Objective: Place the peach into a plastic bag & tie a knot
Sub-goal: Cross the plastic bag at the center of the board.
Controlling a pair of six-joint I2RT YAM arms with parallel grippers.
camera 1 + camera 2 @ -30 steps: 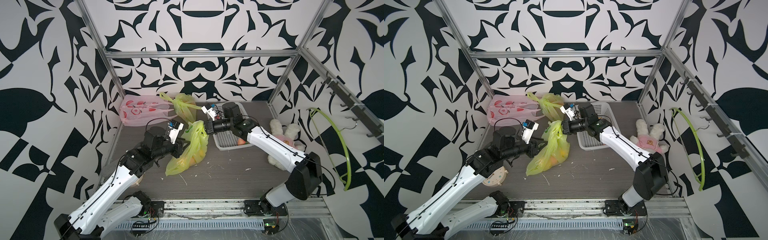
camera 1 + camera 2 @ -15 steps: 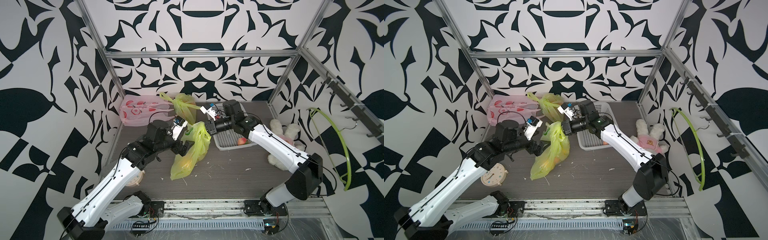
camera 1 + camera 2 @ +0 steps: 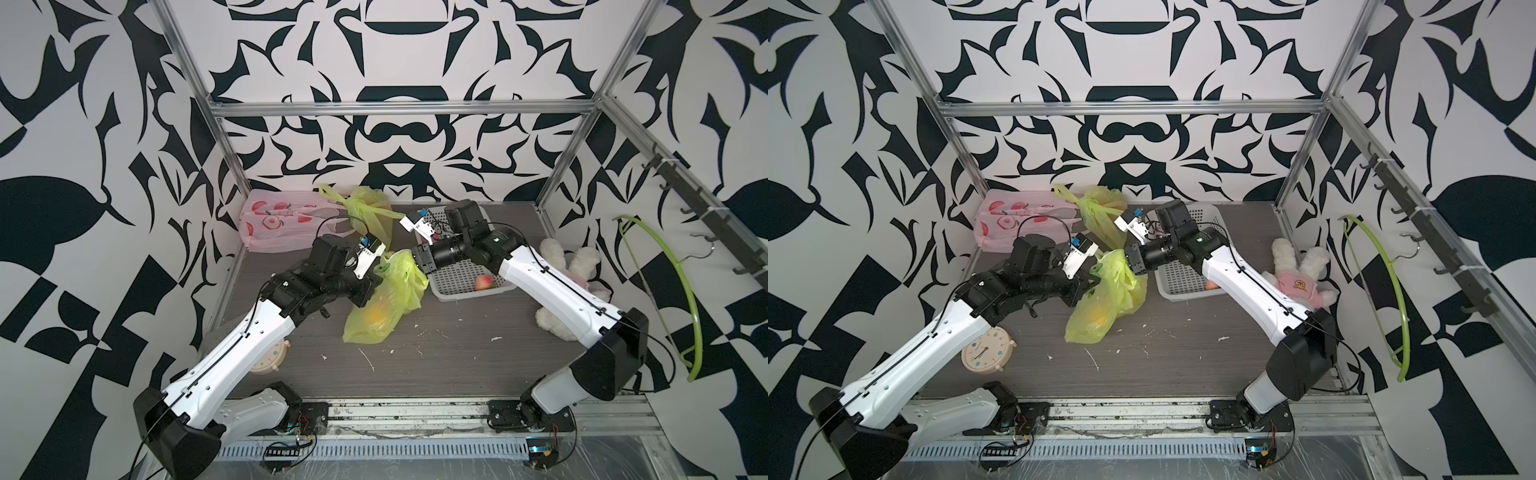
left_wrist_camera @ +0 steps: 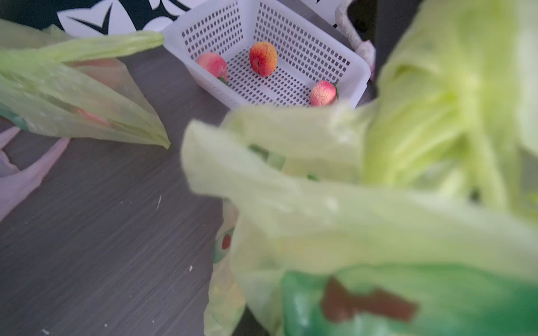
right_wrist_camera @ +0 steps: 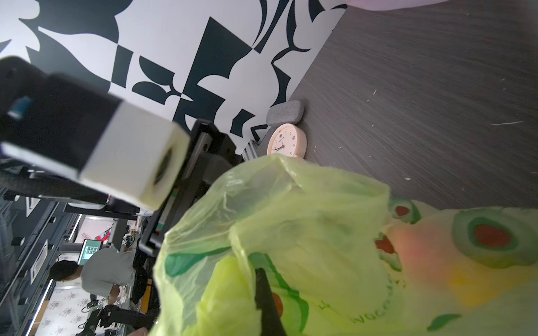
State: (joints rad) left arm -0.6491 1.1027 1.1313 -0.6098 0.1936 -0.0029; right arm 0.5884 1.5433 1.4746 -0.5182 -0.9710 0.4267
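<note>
The yellow-green plastic bag (image 3: 386, 299) (image 3: 1108, 299) hangs slumped onto the table between both arms. A peach (image 3: 375, 316) (image 3: 1096, 318) shows as an orange glow through its lower part, and also in the right wrist view (image 5: 422, 247). My left gripper (image 3: 376, 272) (image 3: 1094, 278) is shut on the bag's upper left edge; bag film (image 4: 349, 218) hides its jaws in the left wrist view. My right gripper (image 3: 417, 262) (image 3: 1131, 264) (image 5: 262, 291) is shut on the bag's upper right handle. One black finger (image 5: 266, 296) pokes through the film.
A white basket (image 3: 457, 274) (image 4: 291, 29) behind the bag holds three loose peaches (image 4: 263, 58). At the back lie another green bag (image 3: 370, 212) and a pink bag (image 3: 278, 224). A clock (image 3: 986, 351) lies under my left arm. A plush rabbit (image 3: 569, 270) and a green hanger (image 3: 681, 291) are on the right.
My left gripper opened wide, moved up and toward the bag's top edge, then closed on it. The bag shifted slightly to the right. My right gripper kept its hold.
</note>
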